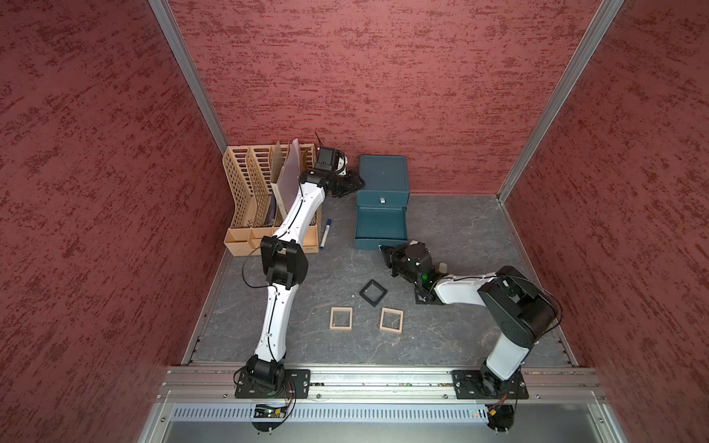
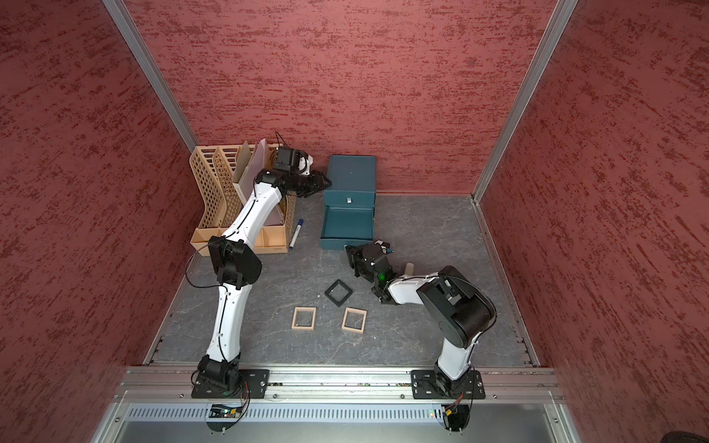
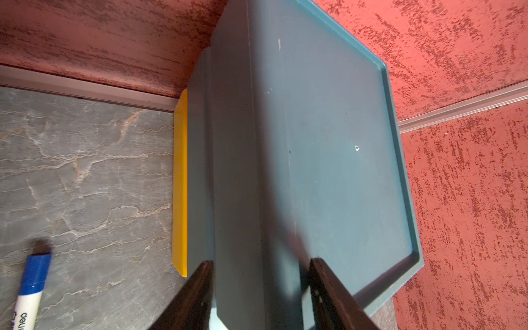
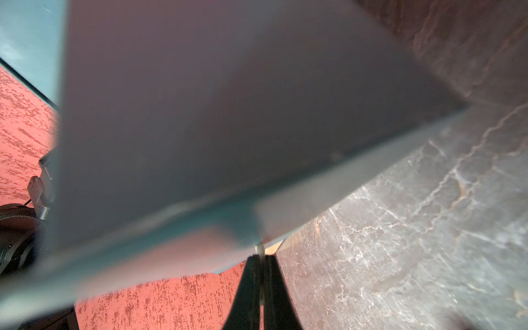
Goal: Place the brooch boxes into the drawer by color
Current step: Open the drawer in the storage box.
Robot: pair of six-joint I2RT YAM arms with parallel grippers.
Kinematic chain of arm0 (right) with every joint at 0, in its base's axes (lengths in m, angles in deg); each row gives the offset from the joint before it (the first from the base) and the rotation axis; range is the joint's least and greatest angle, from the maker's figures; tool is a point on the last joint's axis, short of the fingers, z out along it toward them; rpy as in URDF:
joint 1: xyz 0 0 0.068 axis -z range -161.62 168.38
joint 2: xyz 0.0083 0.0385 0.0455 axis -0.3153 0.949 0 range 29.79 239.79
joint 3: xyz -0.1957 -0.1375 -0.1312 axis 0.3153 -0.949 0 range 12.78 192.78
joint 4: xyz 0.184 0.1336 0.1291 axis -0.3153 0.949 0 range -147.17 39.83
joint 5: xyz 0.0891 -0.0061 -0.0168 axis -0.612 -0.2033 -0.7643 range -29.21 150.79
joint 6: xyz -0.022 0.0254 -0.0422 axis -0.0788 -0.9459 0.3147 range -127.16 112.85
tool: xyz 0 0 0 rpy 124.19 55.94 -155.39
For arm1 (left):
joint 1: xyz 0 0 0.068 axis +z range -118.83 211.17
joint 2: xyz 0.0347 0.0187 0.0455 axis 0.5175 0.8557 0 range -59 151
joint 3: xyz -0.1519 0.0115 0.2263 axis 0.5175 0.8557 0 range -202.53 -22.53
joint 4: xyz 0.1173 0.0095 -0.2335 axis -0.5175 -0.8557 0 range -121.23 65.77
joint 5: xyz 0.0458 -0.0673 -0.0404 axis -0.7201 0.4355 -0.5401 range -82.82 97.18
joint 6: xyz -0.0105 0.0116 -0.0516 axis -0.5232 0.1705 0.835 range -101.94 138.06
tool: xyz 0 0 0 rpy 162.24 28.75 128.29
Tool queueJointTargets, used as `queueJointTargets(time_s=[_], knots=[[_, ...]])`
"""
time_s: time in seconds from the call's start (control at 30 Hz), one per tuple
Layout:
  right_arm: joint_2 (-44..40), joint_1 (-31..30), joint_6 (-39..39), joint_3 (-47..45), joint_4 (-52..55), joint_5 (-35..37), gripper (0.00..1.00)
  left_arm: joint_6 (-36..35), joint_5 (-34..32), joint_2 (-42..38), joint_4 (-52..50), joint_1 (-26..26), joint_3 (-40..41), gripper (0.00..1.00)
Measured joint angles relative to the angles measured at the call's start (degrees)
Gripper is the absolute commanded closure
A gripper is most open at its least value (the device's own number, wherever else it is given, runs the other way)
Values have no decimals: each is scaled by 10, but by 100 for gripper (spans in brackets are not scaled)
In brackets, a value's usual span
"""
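The dark teal drawer chest (image 1: pixel 383 174) stands against the back wall with one drawer (image 1: pixel 380 226) pulled out; that drawer looks empty in both top views. My right gripper (image 1: pixel 385 251) (image 4: pixel 260 257) is shut on that drawer's small silver pull (image 4: pixel 260 248). My left gripper (image 1: pixel 358 184) (image 3: pixel 261 261) clamps the chest's upper left front corner between its fingers. On the floor lie a black brooch box (image 1: pixel 373 293) and two beige ones (image 1: pixel 341 318) (image 1: pixel 391 319). Another black frame (image 1: pixel 422 300) shows partly under my right arm.
A tan slotted file rack (image 1: pixel 264 199) stands at the back left, under my left arm. A white marker with a blue cap (image 1: pixel 325 234) lies between the rack and the chest. A beige bar (image 1: pixel 443 266) peeks out behind my right wrist. A yellow strip (image 3: pixel 180 183) runs along the chest's base.
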Motion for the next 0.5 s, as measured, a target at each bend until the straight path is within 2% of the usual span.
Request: queueJointTargets(time_s=[0.13,0.2,0.27,0.5], knots=[[1,0,-2,0,0,0,99,0,0,0,0,0,0,44],[4,0,-3,0,1,0,85,0,0,0,0,0,0,44],[5,0,-4,0,2,0,76,0,0,0,0,0,0,43],[5,-2,-6,0,3,1,68,0,0,0,0,0,0,43]])
